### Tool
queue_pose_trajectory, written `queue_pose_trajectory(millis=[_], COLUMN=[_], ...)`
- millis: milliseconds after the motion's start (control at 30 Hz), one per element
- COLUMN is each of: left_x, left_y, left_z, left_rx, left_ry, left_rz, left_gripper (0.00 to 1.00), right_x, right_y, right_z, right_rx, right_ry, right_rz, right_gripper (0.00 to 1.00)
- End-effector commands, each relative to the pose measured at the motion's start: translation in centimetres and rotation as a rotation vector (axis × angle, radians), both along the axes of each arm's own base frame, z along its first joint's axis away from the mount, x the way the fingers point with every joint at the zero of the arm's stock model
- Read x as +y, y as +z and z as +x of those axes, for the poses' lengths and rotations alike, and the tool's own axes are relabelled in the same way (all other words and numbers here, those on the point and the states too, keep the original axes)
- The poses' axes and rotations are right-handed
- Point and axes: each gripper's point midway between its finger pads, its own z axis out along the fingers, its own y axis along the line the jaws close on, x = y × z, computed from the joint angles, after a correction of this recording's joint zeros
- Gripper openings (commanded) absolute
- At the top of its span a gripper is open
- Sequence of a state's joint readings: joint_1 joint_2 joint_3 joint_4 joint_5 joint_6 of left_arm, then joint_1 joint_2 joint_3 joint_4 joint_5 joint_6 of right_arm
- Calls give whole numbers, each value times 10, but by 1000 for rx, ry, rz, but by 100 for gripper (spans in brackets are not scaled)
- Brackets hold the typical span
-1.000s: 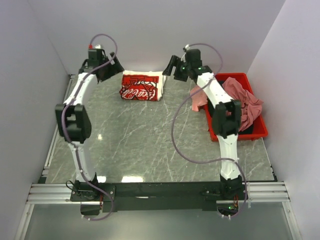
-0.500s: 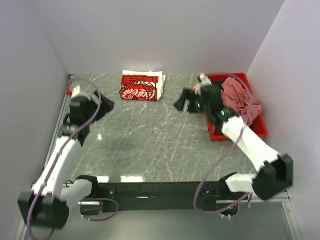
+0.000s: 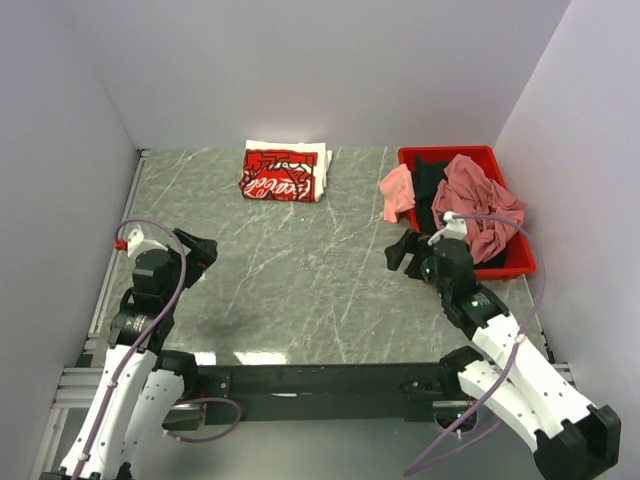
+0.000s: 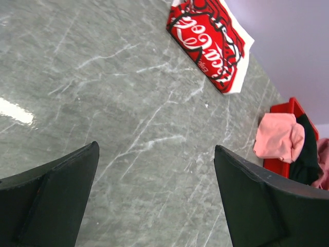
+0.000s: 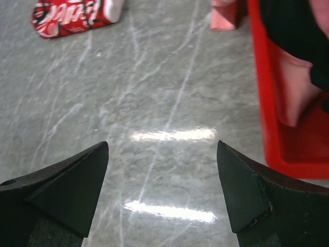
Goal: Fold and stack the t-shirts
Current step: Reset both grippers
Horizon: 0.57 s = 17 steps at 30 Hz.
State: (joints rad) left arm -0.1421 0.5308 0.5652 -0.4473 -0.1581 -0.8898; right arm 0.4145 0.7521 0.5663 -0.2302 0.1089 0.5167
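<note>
Both claws released, empty
Folded white tee (image 3: 284, 171) lies well ahead of my left claw (image 4: 156, 149); grabbing from the red bin (image 3: 520, 262) beside my right claw (image 5: 162, 145) could drag tangled t-shirts (image 3: 480, 195) out together.

folded white graphic tee (image 3: 285, 172) apart from pink tee (image 3: 397, 190), rose tee (image 3: 480, 192), black tee (image 3: 430, 185) heaped together

Left gripper (image 4: 156, 150), right gripper (image 5: 162, 145) — jaws apart

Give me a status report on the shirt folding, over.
Left end effector open, empty. Right end effector open, empty. White tee folded at far edge; other tees heaped in red bin. Nothing blocking.
</note>
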Motion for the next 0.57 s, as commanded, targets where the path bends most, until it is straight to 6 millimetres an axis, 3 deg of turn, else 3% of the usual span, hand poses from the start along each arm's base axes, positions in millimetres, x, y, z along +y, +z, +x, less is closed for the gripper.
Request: queue_pose_trajectory(millis=[0, 133, 533], left_x=[10, 11, 17], left_y=[4, -3, -12], left_z=[0, 1, -2], left_rx=[-4, 24, 54], left_ry=[67, 74, 118], left_rz=[-6, 0, 0], left_gripper=[99, 100, 100], right_x=[-22, -37, -33], right_y=[-5, 4, 7], right_z=[2, 2, 3], right_rx=[-27, -78, -127], right_ry=[-123, -193, -164], right_rz=[-16, -27, -20], right_gripper=[92, 92, 93])
